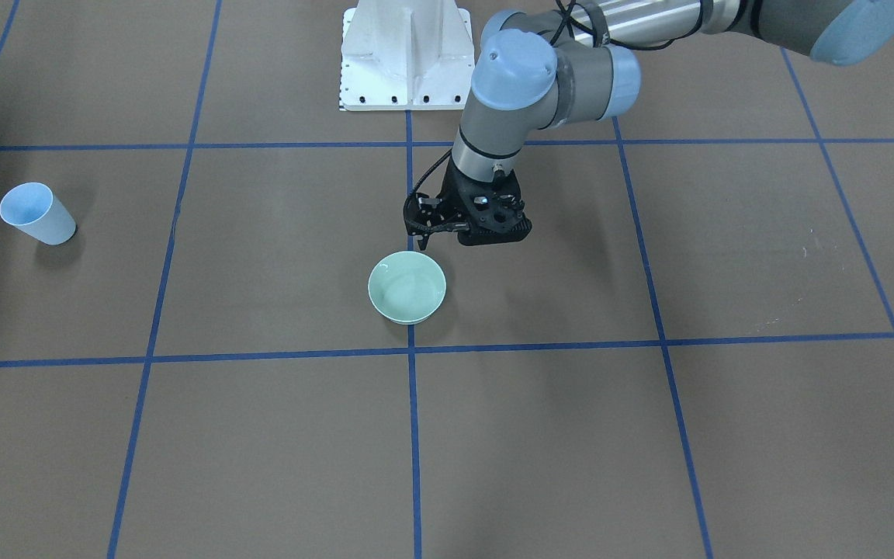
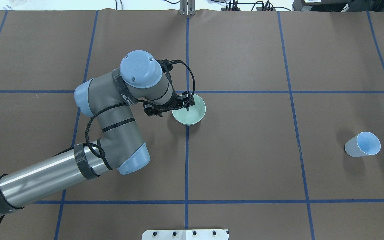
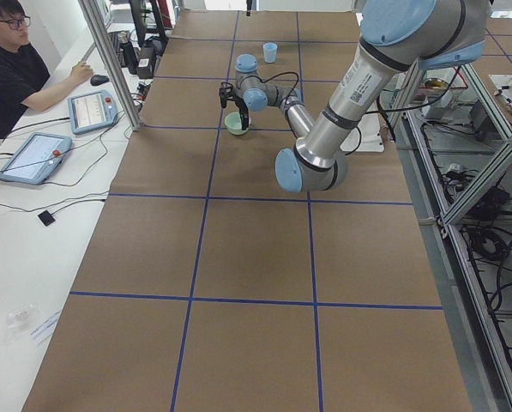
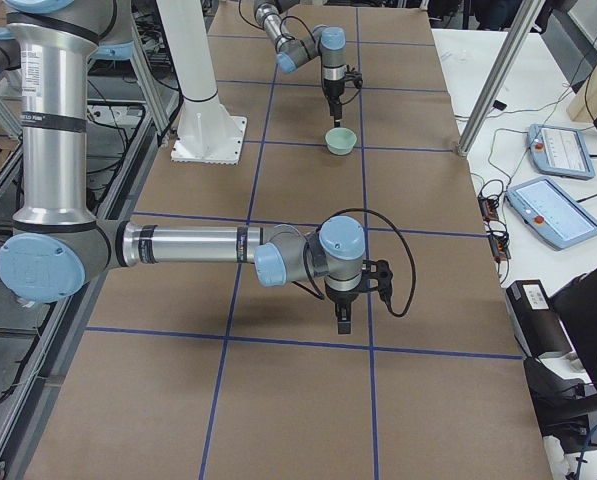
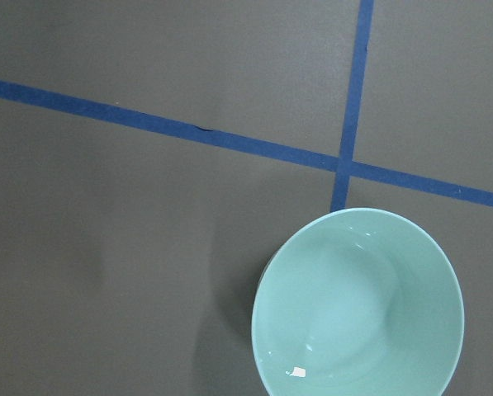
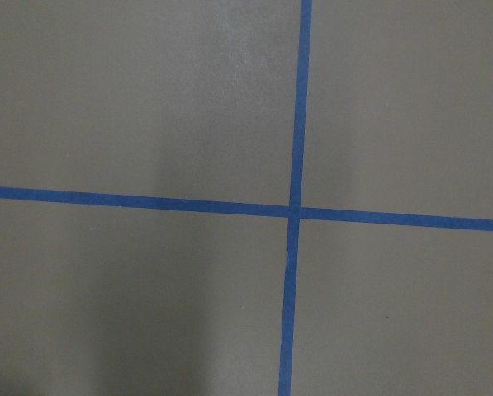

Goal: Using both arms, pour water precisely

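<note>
A big table has a brown cover (image 1: 649, 435) with blue tape lines (image 1: 414, 435) that make squares. A light green bowl (image 1: 407, 286) sits on one blue line, near where two lines cross. A light blue cup (image 1: 36, 213) stands far off to the side, well apart from the bowl. At a white side table (image 3: 33, 257) sits a person in a black shirt (image 3: 15, 64). Two flat screens (image 3: 33, 156) and a black mouse (image 3: 99, 80) lie there, with thin cables (image 3: 75, 202) beside them.
</note>
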{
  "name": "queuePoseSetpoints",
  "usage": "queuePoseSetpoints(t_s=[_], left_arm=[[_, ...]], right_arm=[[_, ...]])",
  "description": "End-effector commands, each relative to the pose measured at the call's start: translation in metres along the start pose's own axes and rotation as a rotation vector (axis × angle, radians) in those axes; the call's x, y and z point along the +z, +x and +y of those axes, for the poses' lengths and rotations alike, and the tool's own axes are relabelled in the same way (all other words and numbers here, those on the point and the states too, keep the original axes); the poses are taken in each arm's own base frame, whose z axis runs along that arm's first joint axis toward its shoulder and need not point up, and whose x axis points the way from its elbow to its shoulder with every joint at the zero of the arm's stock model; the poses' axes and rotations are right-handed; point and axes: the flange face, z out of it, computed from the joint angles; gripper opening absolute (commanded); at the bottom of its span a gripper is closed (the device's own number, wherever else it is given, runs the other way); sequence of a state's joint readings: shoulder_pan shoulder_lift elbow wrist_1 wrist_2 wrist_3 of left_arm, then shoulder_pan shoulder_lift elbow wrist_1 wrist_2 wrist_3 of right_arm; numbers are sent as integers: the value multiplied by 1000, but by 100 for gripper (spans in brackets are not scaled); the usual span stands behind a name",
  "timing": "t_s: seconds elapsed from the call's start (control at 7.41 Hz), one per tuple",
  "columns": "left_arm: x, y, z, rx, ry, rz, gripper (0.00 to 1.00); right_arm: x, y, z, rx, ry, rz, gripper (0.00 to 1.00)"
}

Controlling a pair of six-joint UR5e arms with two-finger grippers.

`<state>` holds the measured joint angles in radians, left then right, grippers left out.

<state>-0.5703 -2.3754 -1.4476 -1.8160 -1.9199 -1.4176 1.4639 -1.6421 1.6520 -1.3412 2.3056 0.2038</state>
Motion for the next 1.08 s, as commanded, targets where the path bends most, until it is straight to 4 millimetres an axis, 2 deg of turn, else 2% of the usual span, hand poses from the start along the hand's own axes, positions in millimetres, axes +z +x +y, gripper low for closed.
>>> queuePoseSetpoints(t_s=[0.0,0.13,0.27,0.4,0.54,0.67,0.94], left_arm=[[22,0,-7,-4,-3,-30,99],[31,-4,-11,-2,-1,-22,97],[45,-9,-16,2,1,-11,86],[45,-9,-17,5,2,-4,54],[45,-9,-17,5,2,-6,8],[43,-8,-16,4,1,-7,0],[40,-6,-18,-6,5,-9,0]], right_arm=[[3,4,5,11,-8,-9,99],[3,4,5,11,-9,-10,99],[2,3,5,10,-7,-11,99],[3,4,5,10,-6,-11,99],[2,3,4,10,-6,-11,99],[2,3,4,9,-5,-11,99],[3,4,5,11,-8,-10,99]])
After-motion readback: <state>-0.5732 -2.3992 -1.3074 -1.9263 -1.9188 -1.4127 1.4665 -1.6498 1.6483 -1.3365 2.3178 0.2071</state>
